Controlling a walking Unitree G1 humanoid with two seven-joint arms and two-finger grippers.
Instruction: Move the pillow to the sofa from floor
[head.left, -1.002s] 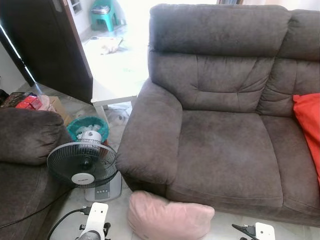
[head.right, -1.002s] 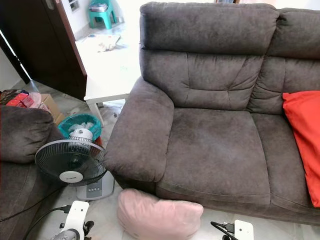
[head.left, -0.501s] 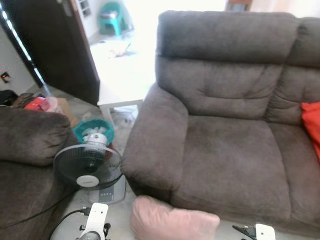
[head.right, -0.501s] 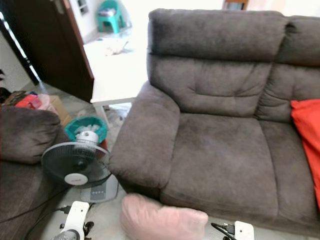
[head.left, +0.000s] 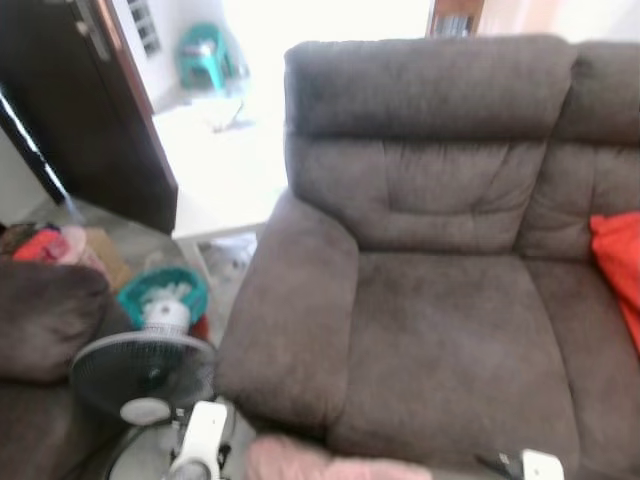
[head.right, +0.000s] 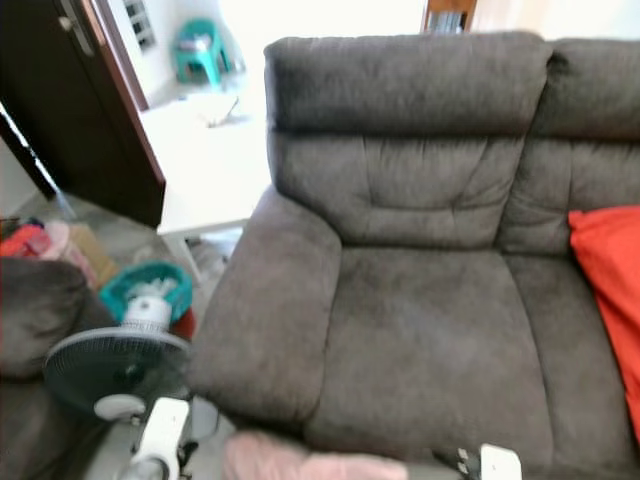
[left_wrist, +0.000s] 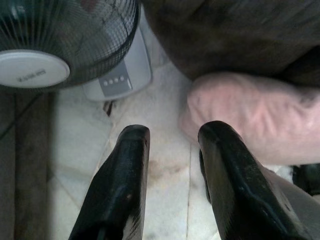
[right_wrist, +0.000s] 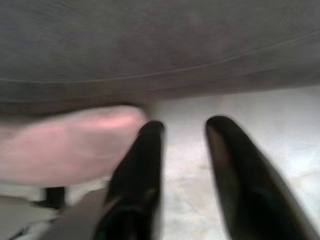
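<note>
From the head views you see the pink pillow (head.left: 330, 467) lying on the floor (head.right: 120, 440) against the front of the sofa (head.left: 440, 330), between your two arms, with a fan (head.left: 140, 375) just beyond your left one.

In the left wrist view your left gripper (left_wrist: 172, 137) hangs above bare floor, fingers parted and empty; the pillow sits just past the right-hand finger, the fan further off.

In the right wrist view your right gripper (right_wrist: 185, 130) is likewise spread and empty, with the pillow touching or just beside one finger (right_wrist: 145, 160).

You are in the approach step, I judge. Next, bring both grippers inward and down to pinch the pillow's ends.
</note>
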